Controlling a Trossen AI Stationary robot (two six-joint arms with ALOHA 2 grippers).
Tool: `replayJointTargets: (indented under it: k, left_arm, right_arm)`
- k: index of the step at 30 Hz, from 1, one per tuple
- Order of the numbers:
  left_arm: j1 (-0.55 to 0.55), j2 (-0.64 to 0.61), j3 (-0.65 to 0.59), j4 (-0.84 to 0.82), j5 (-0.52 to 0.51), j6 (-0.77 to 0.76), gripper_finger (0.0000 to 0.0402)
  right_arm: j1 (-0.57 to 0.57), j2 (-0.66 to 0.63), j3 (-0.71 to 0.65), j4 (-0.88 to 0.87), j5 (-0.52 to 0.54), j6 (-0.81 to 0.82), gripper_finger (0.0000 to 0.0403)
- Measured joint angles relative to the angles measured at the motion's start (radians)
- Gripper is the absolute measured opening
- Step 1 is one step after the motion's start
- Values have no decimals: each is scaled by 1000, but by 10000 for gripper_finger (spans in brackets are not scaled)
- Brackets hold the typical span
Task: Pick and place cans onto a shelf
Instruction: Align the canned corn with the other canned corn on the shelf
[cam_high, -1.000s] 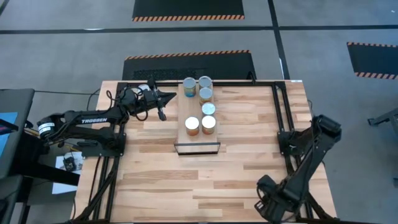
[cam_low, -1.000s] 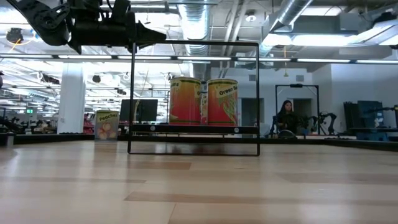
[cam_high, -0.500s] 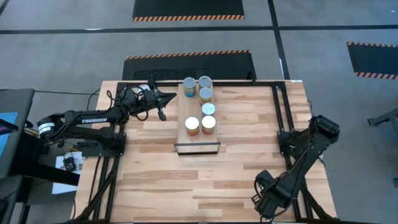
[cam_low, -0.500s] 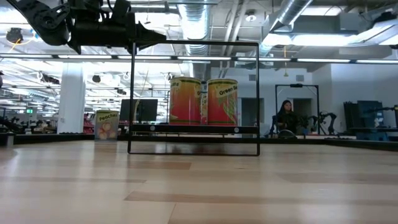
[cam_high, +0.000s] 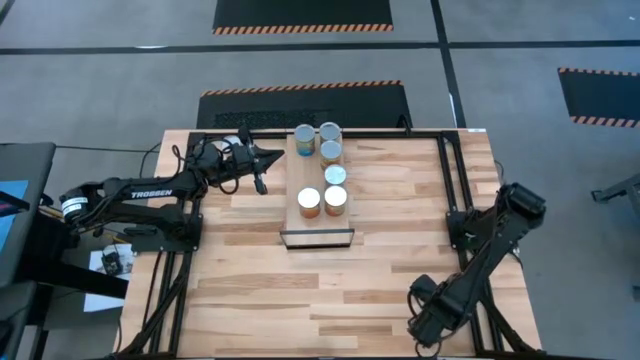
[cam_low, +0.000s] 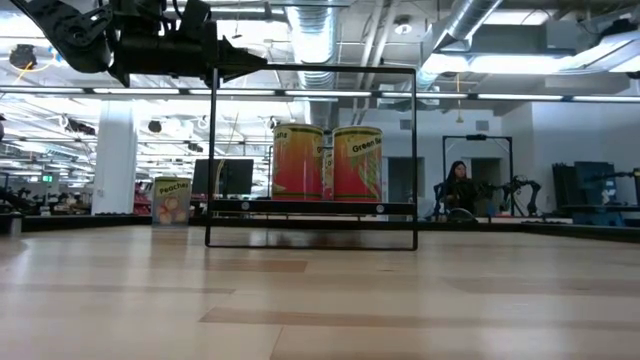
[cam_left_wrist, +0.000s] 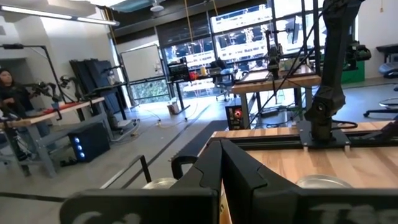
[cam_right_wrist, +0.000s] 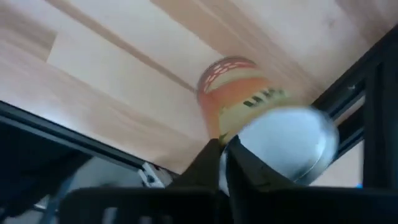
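A grey concrete floor (cam_high: 120, 80) lies around the table (cam_high: 250, 290), crossed by dark lines. Black mats with orange-striped edges (cam_high: 302, 14) lie on it beyond the table's far side. Level across the table, a white pillar (cam_low: 115, 155) stands under bright ceiling strip lights (cam_low: 540, 97) and silver ducts (cam_low: 312, 30). A seated person (cam_low: 459, 190) works at a bench to the right of the pillar.

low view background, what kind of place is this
Probably a robotics lab or open industrial workspace: exposed ceiling ducts and strip lights overhead, other benches with equipment, and a person seated at a station behind the shelf of cans.
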Motion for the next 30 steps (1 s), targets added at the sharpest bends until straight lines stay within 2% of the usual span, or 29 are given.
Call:
replayJointTargets:
  k: [3, 10, 15, 22, 25, 30]
  left_arm:
    - [0, 0, 0, -10, 0, 0, 0]
    - [0, -16, 0, -85, 0, 2, 0]
    - [-4, -87, 0, -210, 7, 4, 0]
    - [-22, -239, -8, -394, -1, 47, 0]
    - [-22, -299, -31, -396, -9, 48, 0]
    - [-21, -383, -66, -422, -48, 52, 0]
  right_arm:
    - [-54, -4, 11, -40, 30, -136, 9]
    - [-217, 0, 145, -27, 114, -585, 9]
    - [-338, 17, 247, 56, 162, -886, 6]
    - [-437, 202, 462, 50, 154, -1320, 4]
    - [-461, 294, 578, 30, 158, -1485, 6]
    - [-496, 387, 712, -21, 232, -1730, 4]
